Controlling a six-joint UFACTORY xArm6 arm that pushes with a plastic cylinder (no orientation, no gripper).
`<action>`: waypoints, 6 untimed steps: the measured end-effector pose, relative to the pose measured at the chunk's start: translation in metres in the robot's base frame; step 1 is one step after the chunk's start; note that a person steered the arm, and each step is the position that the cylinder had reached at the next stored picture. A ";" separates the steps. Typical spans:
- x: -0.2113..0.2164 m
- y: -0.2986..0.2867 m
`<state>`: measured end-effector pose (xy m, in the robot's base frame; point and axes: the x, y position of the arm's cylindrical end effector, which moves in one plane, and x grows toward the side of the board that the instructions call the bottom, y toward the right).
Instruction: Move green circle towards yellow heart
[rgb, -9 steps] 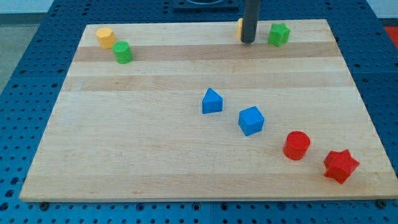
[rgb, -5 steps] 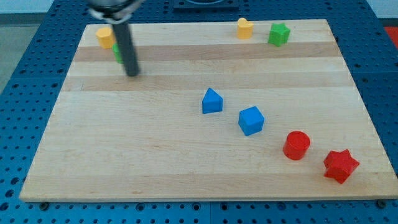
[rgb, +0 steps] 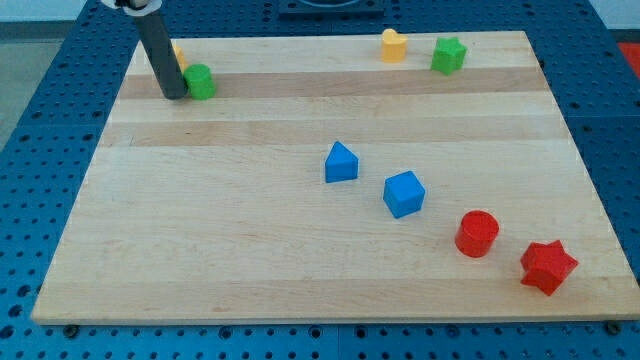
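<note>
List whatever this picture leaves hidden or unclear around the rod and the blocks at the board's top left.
- Yellow block, camera view: mostly behind the rod, shape unreadable.
- My tip against the green circle: right at its left side; actual contact too fine to tell.
- Rod's upper part: cut off by the view's top edge.
- Yellow heart: fully visible, far to the right.

You see a pale, smooth wooden board (rgb: 300, 260) with visible grain, a matt perforated blue base (rgb: 40, 150), and a dark matt rod (rgb: 160, 55).

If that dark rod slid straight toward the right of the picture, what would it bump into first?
Most likely the green circle: my tip sits right beside it on the view's left, seemingly touching or nearly so. Far beyond stands the yellow heart.
</note>
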<state>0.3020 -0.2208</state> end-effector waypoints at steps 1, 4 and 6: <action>-0.006 -0.003; -0.013 0.014; -0.010 0.079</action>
<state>0.2920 -0.1416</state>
